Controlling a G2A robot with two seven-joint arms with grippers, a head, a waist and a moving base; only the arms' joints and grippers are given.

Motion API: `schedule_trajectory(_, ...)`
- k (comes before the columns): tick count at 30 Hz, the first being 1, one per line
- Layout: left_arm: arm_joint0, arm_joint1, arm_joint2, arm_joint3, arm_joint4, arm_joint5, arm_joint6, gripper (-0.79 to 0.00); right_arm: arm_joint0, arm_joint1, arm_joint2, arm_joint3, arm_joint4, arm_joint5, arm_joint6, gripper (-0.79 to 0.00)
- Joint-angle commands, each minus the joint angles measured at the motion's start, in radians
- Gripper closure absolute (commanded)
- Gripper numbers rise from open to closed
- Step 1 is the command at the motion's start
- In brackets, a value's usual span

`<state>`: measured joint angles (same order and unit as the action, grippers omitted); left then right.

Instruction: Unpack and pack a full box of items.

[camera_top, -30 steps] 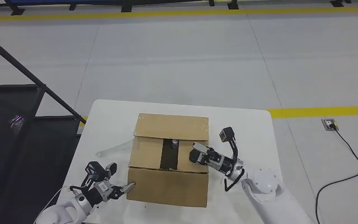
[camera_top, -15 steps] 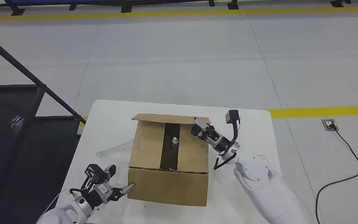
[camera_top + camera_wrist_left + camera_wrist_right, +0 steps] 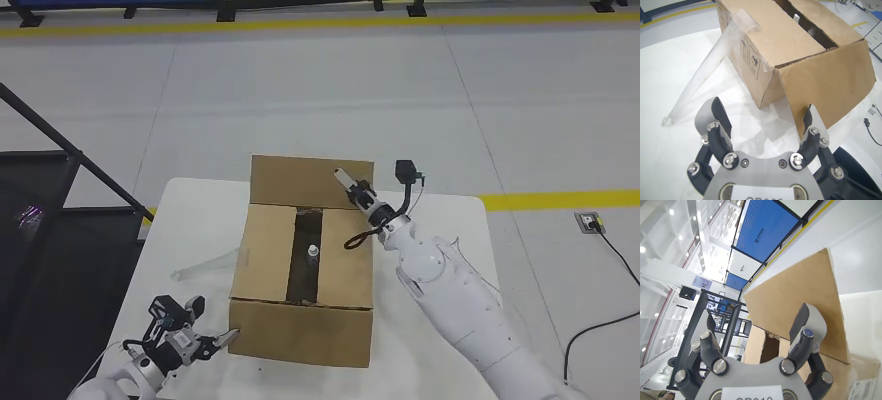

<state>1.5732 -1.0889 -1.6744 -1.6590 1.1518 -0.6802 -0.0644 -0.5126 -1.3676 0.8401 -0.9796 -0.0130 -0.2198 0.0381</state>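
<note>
Swung the far flap [image 3: 311, 180] of the cardboard box [image 3: 300, 300] from flat to upright within the last second. Carried the right gripper [image 3: 345, 178] from mid-lid to the far rim, fingers spread, just beside that flap. Stretches the right arm forward along the box's right side. Keeps the left gripper [image 3: 215, 320] spread, low over the white table [image 3: 440, 230], at the near left corner.

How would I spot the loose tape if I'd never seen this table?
Find the cardboard box on the white table. From its top edge, a long strip slants down to the tabletop: the tape. It alone is see-through.
</note>
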Motion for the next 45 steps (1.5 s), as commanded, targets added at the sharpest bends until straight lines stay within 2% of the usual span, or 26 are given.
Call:
schedule_trajectory(1,0.002,0.001,0.000,0.002,-0.002,0.003,0.003,-0.785,0.029,-0.017,-0.020,0.053,-0.002,0.015,-0.008,-0.785)
schedule_trajectory(7,0.005,0.002,0.003,0.004,-0.004,0.009,0.008,-0.785,0.083,-0.060,-0.054,0.178,0.016,0.051,0.014,-0.785)
schedule_trajectory(12,0.005,0.004,0.008,0.006,0.003,0.008,0.010,-0.785,0.097,-0.079,-0.044,0.227,0.036,-0.012,0.007,-0.785)
schedule_trajectory(16,0.009,0.005,0.005,-0.004,-0.012,-0.001,0.027,-0.785,0.068,-0.077,-0.012,0.176,0.064,-0.134,0.016,-0.785)
schedule_trajectory(20,0.021,0.007,-0.020,-0.021,-0.042,-0.003,0.058,-0.785,0.016,-0.063,0.026,0.063,0.110,-0.200,0.148,-0.785)
schedule_trajectory(22,0.028,0.007,-0.033,-0.030,-0.056,0.018,0.074,-0.785,-0.008,-0.055,0.033,-0.002,0.137,-0.163,0.270,-0.785)
schedule_trajectory(25,0.034,0.005,-0.047,-0.036,-0.086,0.057,0.091,-0.785,-0.024,-0.046,0.028,-0.079,0.136,-0.050,0.436,-0.785)
schedule_trajectory(28,0.034,0.005,-0.056,-0.034,-0.109,0.080,0.094,-0.785,-0.035,-0.047,0.002,-0.124,0.096,0.055,0.497,-0.785)
schedule_trajectory(32,0.041,0.005,-0.065,-0.033,-0.122,0.084,0.103,-0.785,-0.025,-0.062,-0.044,-0.124,0.031,0.155,0.482,-0.785)
schedule_trajectory(38,0.058,0.006,-0.080,-0.034,-0.134,0.073,0.119,-0.785,0.011,-0.096,-0.088,-0.050,0.032,0.183,0.455,-0.785)
schedule_trajectory(45,0.073,0.008,-0.088,-0.044,-0.133,0.056,0.123,-0.785,0.051,-0.138,-0.090,0.066,0.169,0.108,0.500,-0.785)
